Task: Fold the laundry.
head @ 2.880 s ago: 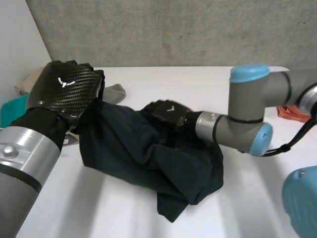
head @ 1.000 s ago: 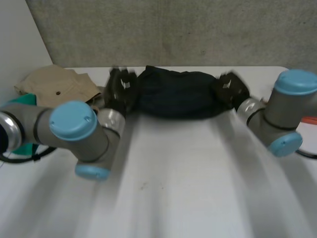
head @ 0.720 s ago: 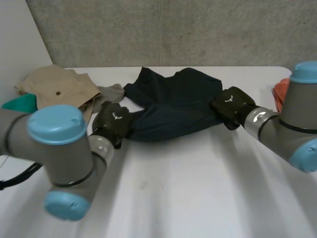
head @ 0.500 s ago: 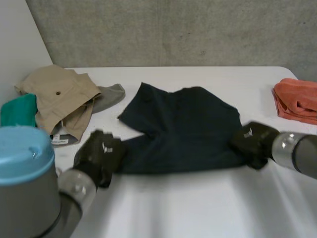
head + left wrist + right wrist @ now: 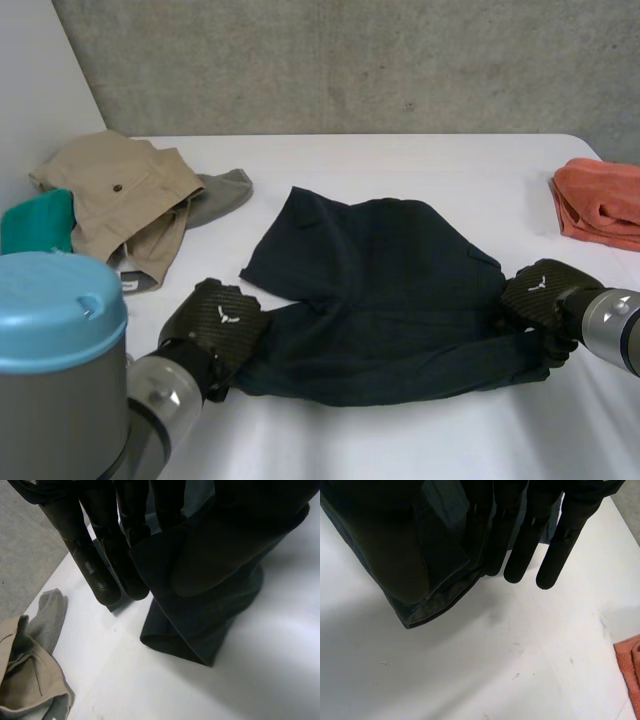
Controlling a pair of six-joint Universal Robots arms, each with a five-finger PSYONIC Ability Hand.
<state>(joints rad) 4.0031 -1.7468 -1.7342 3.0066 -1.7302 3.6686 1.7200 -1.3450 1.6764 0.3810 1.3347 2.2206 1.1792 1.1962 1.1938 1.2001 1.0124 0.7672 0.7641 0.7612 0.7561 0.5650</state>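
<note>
Head view first: where is the dark shirt (image 5: pixel 385 280)?

Spread flat in the middle of the white table (image 5: pixel 400 440), apart from the beige garment (image 5: pixel 120 190) at the far left and the orange cloth (image 5: pixel 600 205) at the far right.

And the hands?

One at each near corner. The left hand (image 5: pixel 215 322) is on the near-left corner of the hem, the right hand (image 5: pixel 540 295) on the near-right corner.

Holding, or only resting there?

Holding, by the wrist views. The left hand's fingers (image 5: pixel 97 570) are straight, with the cloth pinched between them and the thumb (image 5: pixel 220 555). The right hand is the same: straight fingers (image 5: pixel 555 555), and the thumb (image 5: pixel 395 555) pressing the corner against them.

So which way does the cloth run from those grips?

The edge they hold runs across the table from hand to hand. The rest of the shirt lies beyond the fingers, toward the far side.

Which arm is better placed?

Neither, I'd say. Each is already at its own corner, so a fold would probably mean both carrying that near edge away from the robot, together, over the body of the shirt.
</note>
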